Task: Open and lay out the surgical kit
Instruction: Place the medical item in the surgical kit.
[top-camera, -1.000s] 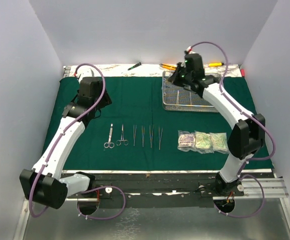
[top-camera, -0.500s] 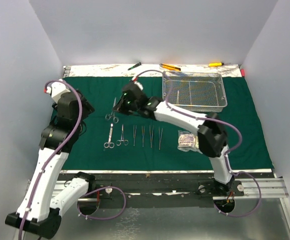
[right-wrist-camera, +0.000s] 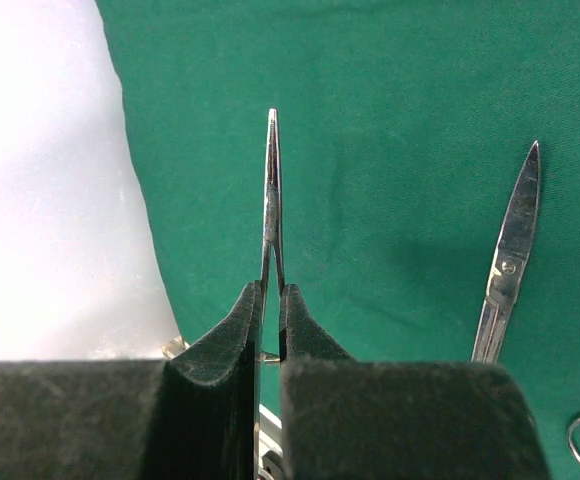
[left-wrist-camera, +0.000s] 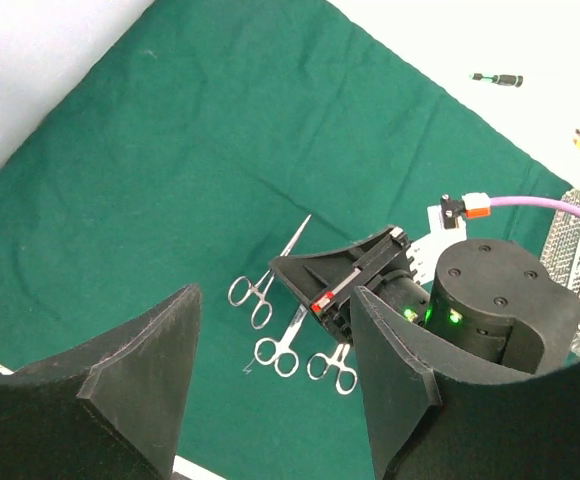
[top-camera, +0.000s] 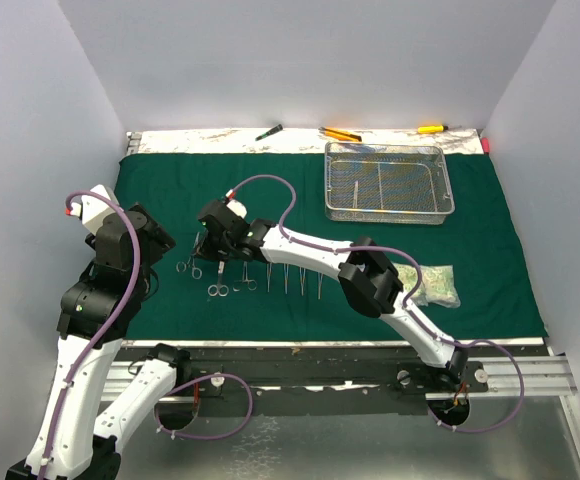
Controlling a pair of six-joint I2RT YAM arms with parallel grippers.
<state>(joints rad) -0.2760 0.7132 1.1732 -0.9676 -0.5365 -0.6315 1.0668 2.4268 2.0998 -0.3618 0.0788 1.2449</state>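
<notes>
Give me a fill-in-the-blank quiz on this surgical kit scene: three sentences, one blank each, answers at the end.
1. The right end effector grips a steel clamp over the dark ___ cloth.
2. The left end effector hangs with its jaws ___.
3. Seen from above, the wire-mesh tray sits near the cloth's far ___ corner.

Missing words: green; open; right
</notes>
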